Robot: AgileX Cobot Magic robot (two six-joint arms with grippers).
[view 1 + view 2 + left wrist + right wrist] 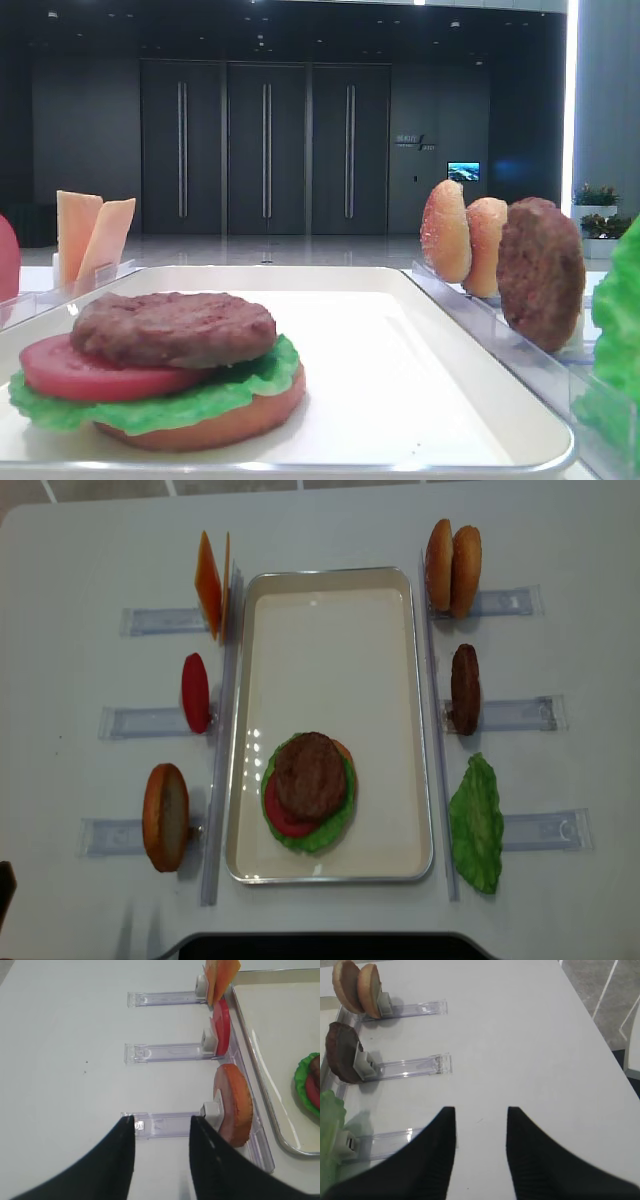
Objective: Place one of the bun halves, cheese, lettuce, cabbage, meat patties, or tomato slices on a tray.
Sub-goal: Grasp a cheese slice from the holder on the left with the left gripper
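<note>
Both black claws, left (161,1132) and right (481,1125), hang parted and empty over bare white counter (330,520), well outside the silvery-rimmed white tray (330,630) holding the stacked burger (310,790).

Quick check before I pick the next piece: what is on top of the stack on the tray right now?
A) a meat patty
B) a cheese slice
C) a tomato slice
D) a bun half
A: the meat patty lies on top, over the tomato slice, the lettuce and a bun half at the bottom, all on the tray.
</note>
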